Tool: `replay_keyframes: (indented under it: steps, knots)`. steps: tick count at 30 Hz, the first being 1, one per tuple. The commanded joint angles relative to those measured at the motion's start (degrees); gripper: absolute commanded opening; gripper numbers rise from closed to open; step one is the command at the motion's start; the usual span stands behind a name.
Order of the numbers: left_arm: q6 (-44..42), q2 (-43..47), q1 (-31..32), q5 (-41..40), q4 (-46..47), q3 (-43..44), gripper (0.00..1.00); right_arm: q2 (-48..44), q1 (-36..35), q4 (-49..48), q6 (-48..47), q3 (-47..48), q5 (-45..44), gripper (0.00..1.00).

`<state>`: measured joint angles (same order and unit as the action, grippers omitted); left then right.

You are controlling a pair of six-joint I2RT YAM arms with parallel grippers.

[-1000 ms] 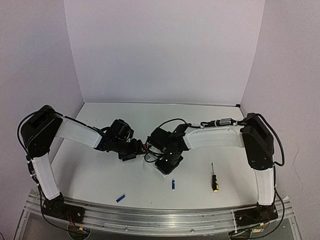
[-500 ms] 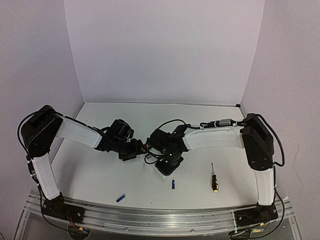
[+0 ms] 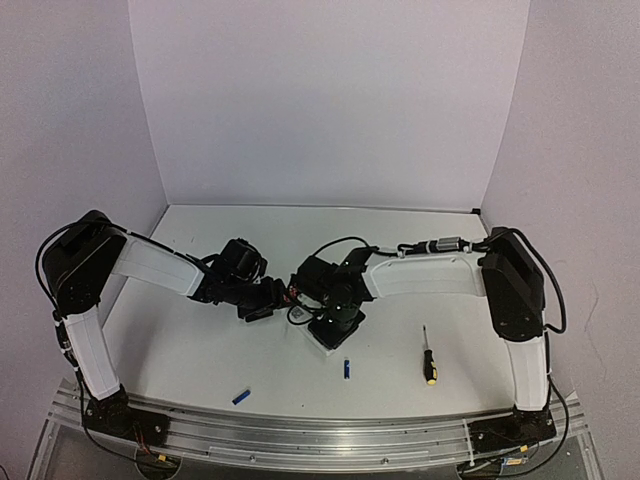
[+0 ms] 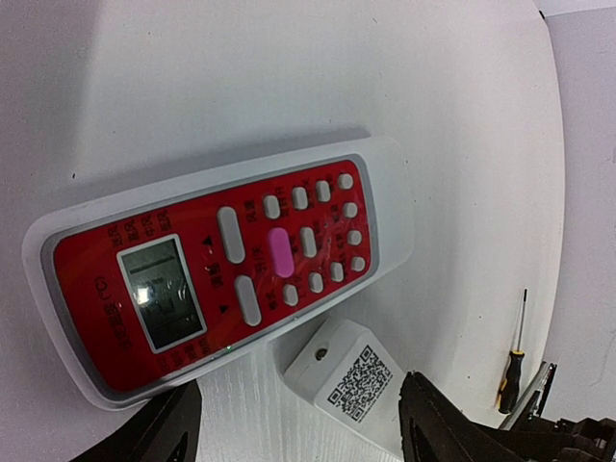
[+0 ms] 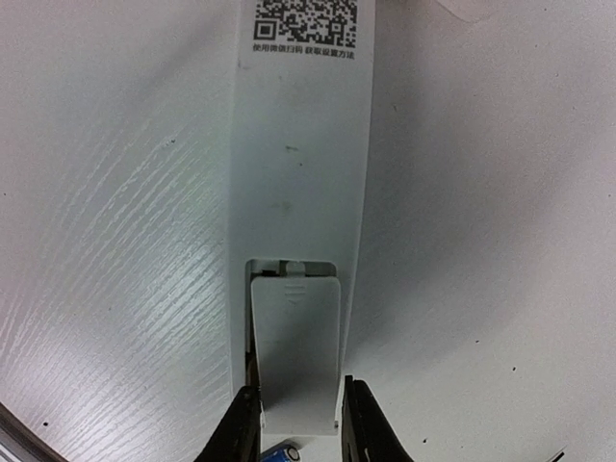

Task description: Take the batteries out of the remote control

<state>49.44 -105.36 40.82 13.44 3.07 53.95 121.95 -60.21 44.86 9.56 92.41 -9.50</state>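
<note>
Batteries [image 3: 347, 369] on table [image 3: 200, 350], outside remote control [image 5: 298, 192]

The white table [image 3: 200, 350] bears the remote control [image 5: 301, 144], red remote [image 4: 221, 265], batteries [image 3: 240, 397] and screwdriver [image 3: 429, 360].

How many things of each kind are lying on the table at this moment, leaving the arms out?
Remotes: 2, the slim white remote and the red-faced remote
Blue batteries: 2, both loose on the table
Screwdriver: 1
Total: 5
</note>
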Motion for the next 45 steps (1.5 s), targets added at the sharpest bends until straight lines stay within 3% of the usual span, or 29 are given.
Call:
replay_keyframes:
  steps: [1,23,25,28,30,34,45]
  knots:
    - [0.2,-1.3,0.0,0.2,-1.0,-0.6,0.71,1.4,-0.5,1.1,1.3,2.4,0.0,0.26]
    - [-0.7,-1.2,0.0,0.1,-2.0,1.1,0.71,-3.2,-0.5,1.1,2.3,3.9,-0.2,0.4]
    - [-1.0,-1.1,0.0,0.0,-2.2,1.5,0.72,-4.3,-0.5,1.1,2.7,3.4,-0.5,0.44]
    - [-1.4,-1.2,0.0,0.5,-2.0,2.2,0.73,-4.7,-0.5,1.0,2.1,2.3,-0.3,0.68]
    - [-1.8,-1.1,0.0,1.0,-1.9,2.6,0.74,-4.0,-0.6,0.8,0.8,1.8,-0.2,0.77]
    - [-2.3,-0.8,0.0,1.4,-1.8,2.6,0.77,-1.6,-1.1,0.4,-1.4,2.0,-2.8,0.82]
    - [-2.3,0.2,0.0,1.7,-0.9,1.2,0.79,1.0,-1.0,0.2,-3.2,0.4,-4.0,0.83]
